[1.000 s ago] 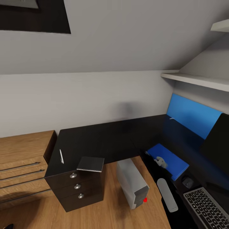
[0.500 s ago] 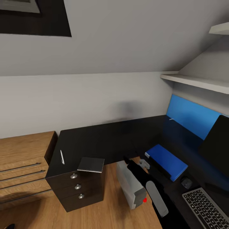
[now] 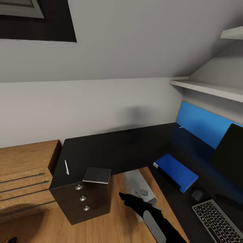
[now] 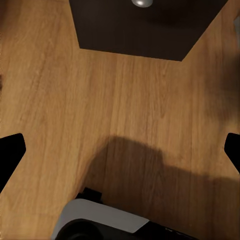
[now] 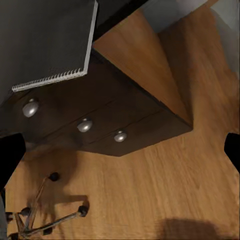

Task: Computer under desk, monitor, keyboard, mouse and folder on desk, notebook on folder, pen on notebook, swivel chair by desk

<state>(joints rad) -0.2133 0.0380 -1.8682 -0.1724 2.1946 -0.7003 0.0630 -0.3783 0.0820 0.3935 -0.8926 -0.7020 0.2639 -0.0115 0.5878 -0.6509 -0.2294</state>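
The blue folder (image 3: 176, 171) lies on the black desk (image 3: 118, 148), with the mouse (image 3: 196, 194), keyboard (image 3: 216, 219) and monitor (image 3: 231, 155) to its right. At the desk's left end lie the dark grey notebook (image 3: 97, 175) (image 5: 47, 42) and the white pen (image 3: 66, 167). The grey computer (image 3: 136, 182) stands under the desk, partly behind my right arm. My right gripper (image 3: 122, 195) (image 5: 120, 155) hangs open and empty over the floor, facing the drawers (image 5: 85, 125). The swivel chair's silver castor base (image 5: 45, 215) is seen in the right wrist view. My left gripper (image 4: 120, 155) is open above the floor.
A light-wood dresser (image 3: 23, 168) adjoins the desk's left end. White wall shelves (image 3: 209, 87) hang above the desk's right wing, and a skylight (image 3: 20, 10) sits in the sloped ceiling. Wood floor (image 4: 75, 90) lies in front of the drawer unit (image 4: 142, 25).
My right gripper has left the blue folder, which stays on the desk, and swung left and down past the computer towards the drawers. The head view has shifted slightly.
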